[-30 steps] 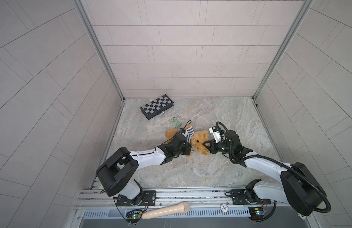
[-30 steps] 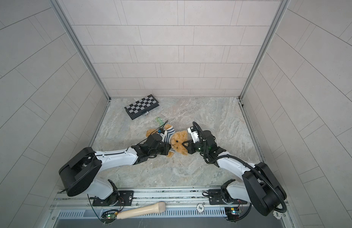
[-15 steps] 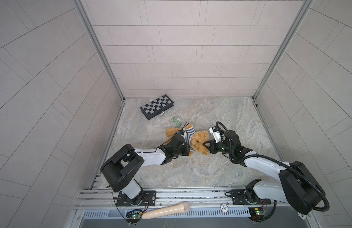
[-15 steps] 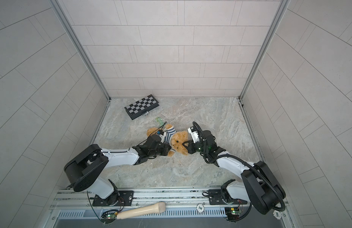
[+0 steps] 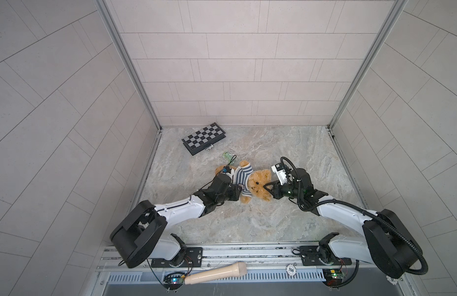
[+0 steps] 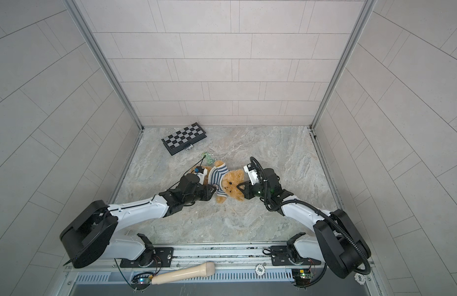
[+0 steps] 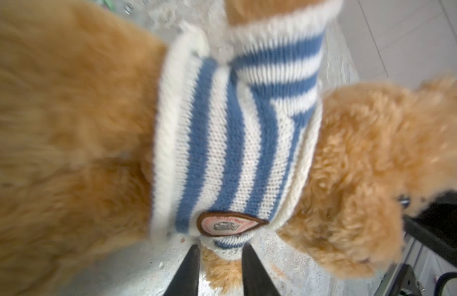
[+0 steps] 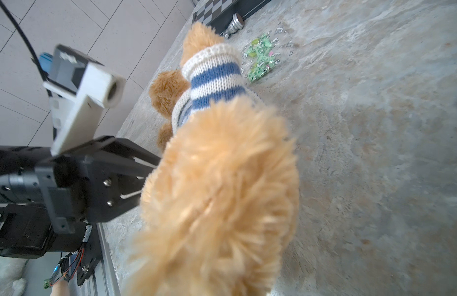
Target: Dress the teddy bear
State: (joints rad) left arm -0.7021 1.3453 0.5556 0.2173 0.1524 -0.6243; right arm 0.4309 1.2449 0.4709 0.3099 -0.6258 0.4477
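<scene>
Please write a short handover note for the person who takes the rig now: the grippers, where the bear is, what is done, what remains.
Left gripper: jaws apart on both sides of the sleeve nearer the robot base; whether they press is unclear.
Right gripper: shut on the teddy bear, at its head.
Bear lies on the table.
Done: striped sweater is on, both paws out of the sleeves.
To do: probably smooth the hem, then let go.
</scene>
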